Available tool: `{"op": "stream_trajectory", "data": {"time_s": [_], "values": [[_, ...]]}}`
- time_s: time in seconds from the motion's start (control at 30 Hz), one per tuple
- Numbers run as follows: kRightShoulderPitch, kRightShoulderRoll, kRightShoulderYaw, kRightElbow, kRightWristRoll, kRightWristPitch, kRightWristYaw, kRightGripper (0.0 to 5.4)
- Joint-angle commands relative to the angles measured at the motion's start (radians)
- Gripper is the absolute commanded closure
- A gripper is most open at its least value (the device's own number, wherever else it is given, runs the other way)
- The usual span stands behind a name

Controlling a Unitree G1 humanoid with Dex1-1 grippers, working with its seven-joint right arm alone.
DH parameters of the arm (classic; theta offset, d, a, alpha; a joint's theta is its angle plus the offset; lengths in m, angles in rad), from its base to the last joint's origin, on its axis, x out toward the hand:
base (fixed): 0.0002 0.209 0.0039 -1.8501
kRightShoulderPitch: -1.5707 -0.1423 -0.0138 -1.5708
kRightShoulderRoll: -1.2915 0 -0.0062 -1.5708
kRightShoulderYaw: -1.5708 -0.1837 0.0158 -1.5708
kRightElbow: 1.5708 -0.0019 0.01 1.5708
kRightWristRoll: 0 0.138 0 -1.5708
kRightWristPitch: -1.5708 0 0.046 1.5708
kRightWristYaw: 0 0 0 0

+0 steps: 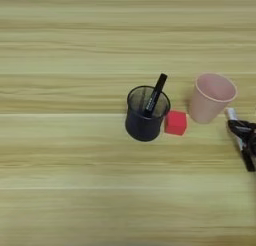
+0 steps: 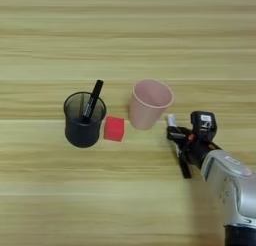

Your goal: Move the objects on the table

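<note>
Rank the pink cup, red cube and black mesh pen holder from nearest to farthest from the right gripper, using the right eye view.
From the right gripper:
1. Pink cup, just to its upper left.
2. Red cube, further left.
3. Black mesh pen holder, farthest left.

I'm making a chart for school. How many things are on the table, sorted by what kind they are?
Cups: 2, a black mesh cup and a pink cup
Pens and markers: 2, a black pen standing in the black mesh cup, and a white-grey marker held in the gripper
Cubes: 1, a red cube
Total: 5
</note>
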Motion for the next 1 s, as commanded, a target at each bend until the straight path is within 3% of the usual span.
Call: {"op": "stream_trajectory", "data": {"time_s": [0.03, 0.33, 0.37, 1.0], "values": [[-0.081, -0.023, -0.001, 0.031, -0.033, -0.059, 0.004, 4.67], [-0.112, -0.002, 0.005, 0.104, -0.06, -0.086, 0.013, 4.67], [-0.113, 0.0, 0.006, 0.104, -0.061, -0.087, 0.013, 4.38], [-0.086, -0.006, -0.036, 0.011, -0.048, -0.062, 0.019, 2.34]]}}
